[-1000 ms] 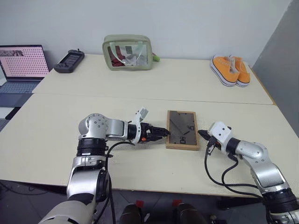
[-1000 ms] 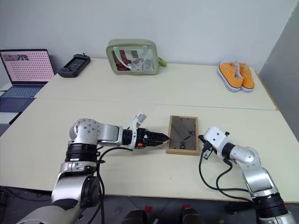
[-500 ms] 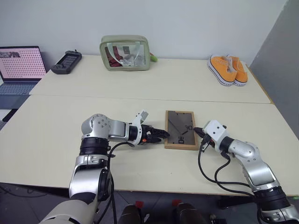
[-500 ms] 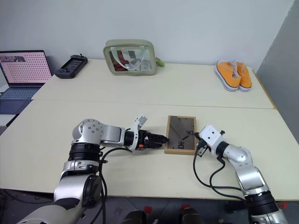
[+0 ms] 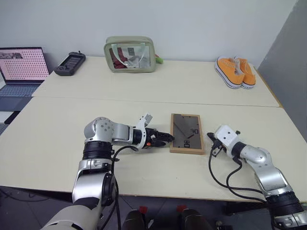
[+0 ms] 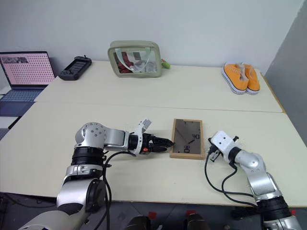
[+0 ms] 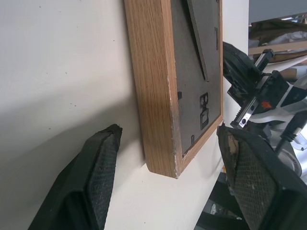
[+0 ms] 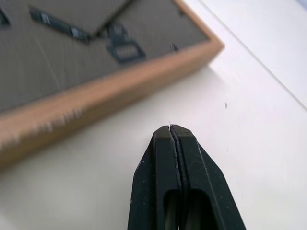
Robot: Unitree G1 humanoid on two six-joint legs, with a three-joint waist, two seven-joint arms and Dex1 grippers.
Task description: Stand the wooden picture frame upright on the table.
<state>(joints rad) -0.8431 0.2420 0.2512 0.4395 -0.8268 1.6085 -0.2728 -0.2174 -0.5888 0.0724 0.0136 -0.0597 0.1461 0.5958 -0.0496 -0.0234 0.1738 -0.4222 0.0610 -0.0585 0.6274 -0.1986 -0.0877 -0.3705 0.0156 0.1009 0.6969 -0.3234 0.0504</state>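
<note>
Lifting: I must catch the frame by its near-left corner before tipping it up.
Frame: one, lying back-up on the table, between my grippers.
Left gripper: jaws wide, straddling that corner.
Right gripper: fingers pressed together, just beside the frame's right edge.
Shoes: two.

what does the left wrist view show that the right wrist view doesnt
Left wrist view alone: the left claw with its fingers wide open on either side of the frame's near corner, and the right claw past the frame's far edge. Right wrist view alone: the right claw's own fingers pressed shut, their tips short of the frame's wooden edge, with bare table between. Both share the wooden picture frame lying flat, dark back panel up, on the pale table.
</note>
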